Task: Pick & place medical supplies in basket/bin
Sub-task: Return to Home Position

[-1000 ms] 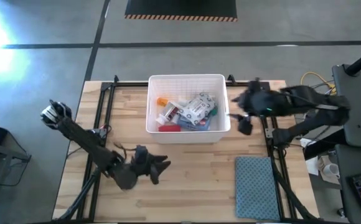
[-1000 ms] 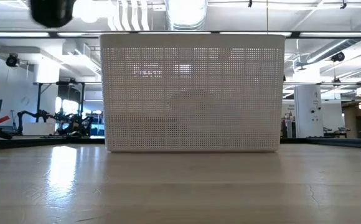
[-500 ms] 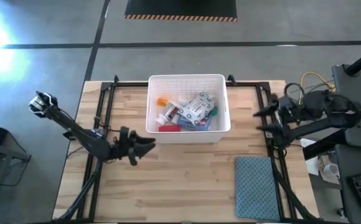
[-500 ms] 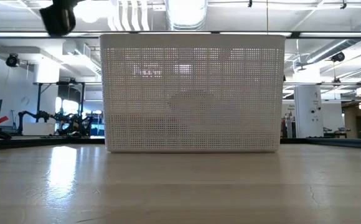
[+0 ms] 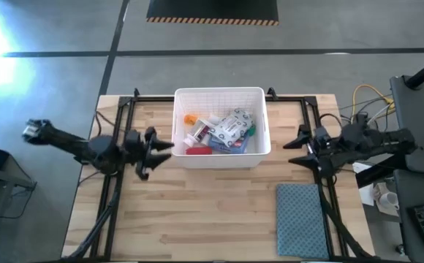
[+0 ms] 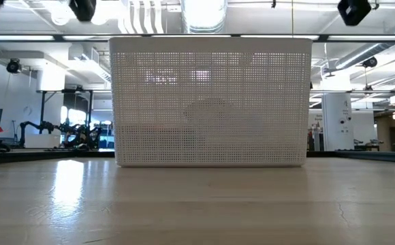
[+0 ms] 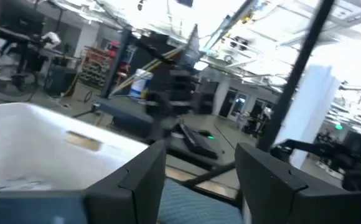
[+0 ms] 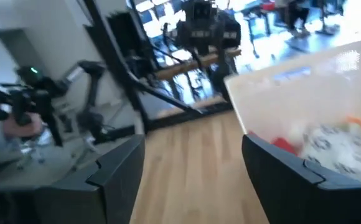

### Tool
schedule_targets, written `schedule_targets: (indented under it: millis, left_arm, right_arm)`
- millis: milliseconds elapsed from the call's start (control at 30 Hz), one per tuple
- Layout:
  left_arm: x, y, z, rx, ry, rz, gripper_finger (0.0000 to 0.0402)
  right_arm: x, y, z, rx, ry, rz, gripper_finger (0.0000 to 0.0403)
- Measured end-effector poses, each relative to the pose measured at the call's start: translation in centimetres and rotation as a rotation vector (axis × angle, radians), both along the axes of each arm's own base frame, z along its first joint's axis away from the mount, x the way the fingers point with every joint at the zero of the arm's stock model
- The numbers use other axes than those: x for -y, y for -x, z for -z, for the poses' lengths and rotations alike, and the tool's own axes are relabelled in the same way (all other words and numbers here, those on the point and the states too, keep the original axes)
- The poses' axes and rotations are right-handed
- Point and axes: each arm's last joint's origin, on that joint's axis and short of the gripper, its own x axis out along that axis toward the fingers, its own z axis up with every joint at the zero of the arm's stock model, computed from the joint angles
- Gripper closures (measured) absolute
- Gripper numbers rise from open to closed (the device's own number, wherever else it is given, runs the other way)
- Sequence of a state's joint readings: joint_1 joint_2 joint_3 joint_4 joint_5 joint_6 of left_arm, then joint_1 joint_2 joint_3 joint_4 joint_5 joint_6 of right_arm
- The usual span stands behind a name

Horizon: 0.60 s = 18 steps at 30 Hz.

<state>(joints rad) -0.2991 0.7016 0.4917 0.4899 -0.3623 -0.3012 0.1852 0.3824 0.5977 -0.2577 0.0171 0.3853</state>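
The white perforated bin (image 5: 257, 139) stands in the far middle of the table and fills the low view (image 6: 211, 102). Inside lie an orange vial (image 5: 189, 118), a white bottle (image 5: 197, 132), a grey patterned pack (image 5: 231, 126), a red tube (image 5: 197, 150) and a green item (image 5: 251, 132). My left gripper (image 5: 159, 149) hovers open just left of the bin, fingers pointing at it (image 7: 196, 186). My right gripper (image 5: 297, 143) hovers open to the bin's right, also facing it (image 8: 193, 180). Both are empty.
A teal-grey cloth mat (image 5: 304, 219) lies on the table's near right part. Black frame rails (image 5: 118, 139) run along the left and right sides of the wooden top. Bare wood lies in front of the bin. Cables (image 5: 365, 98) sit beyond the right edge.
My left gripper has swung from the table's near middle toward the far-left, rising, and now faces the bin's left wall. My right gripper has drawn back from the bin's right rim toward the right edge and levelled out. The bin and its contents have stayed put.
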Motion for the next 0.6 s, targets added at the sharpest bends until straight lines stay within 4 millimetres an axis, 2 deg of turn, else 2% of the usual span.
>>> schedule_targets:
  millis: [133,233,400,600]
  left_arm:
    - [-2.9,0.5,1.9,-0.002,-0.006,0.036,0.0226]
    - [-4.0,1.4,2.8,0.011,-0.035,0.087,0.0226]
    - [-4.4,3.4,4.3,0.015,-0.029,0.078,0.0226]
    - [-4.1,5.3,7.4,-0.002,0.048,0.115,0.0226]
  right_arm:
    - [0.4,0.0,1.4,-0.027,-0.004,0.068,0.0147]
    - [0.6,0.4,2.0,-0.014,-0.026,0.091,0.0144]
    - [0.7,0.9,3.8,-0.014,-0.091,0.099,0.0139]
    - [0.8,1.3,6.7,0.016,-0.137,0.101,0.0135]
